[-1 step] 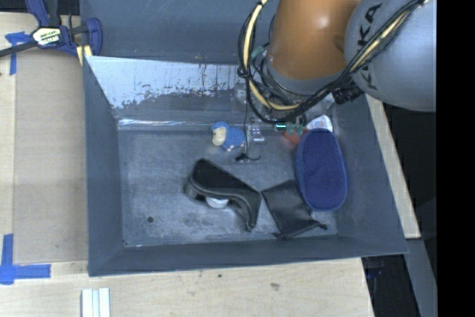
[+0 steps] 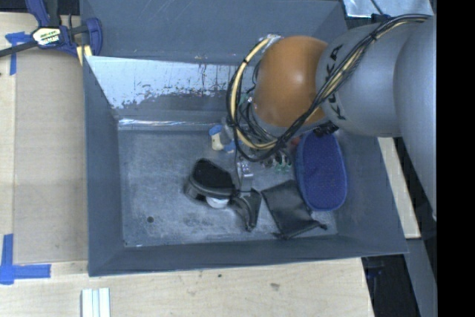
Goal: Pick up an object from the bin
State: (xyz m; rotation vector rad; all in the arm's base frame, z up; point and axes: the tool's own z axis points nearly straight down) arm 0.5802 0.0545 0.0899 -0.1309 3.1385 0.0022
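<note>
The orange wrist cover (image 2: 289, 82) mostly hides the pincer (image 2: 243, 173), so I cannot tell its opening; low for a grasp, it hangs left of the blue oval pad (image 2: 321, 171), seemingly beside a black rounded thing (image 2: 209, 176).

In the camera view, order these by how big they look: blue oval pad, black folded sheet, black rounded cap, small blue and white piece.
Blue oval pad, largest.
Black folded sheet looks bigger than black rounded cap.
Small blue and white piece, smallest.
</note>
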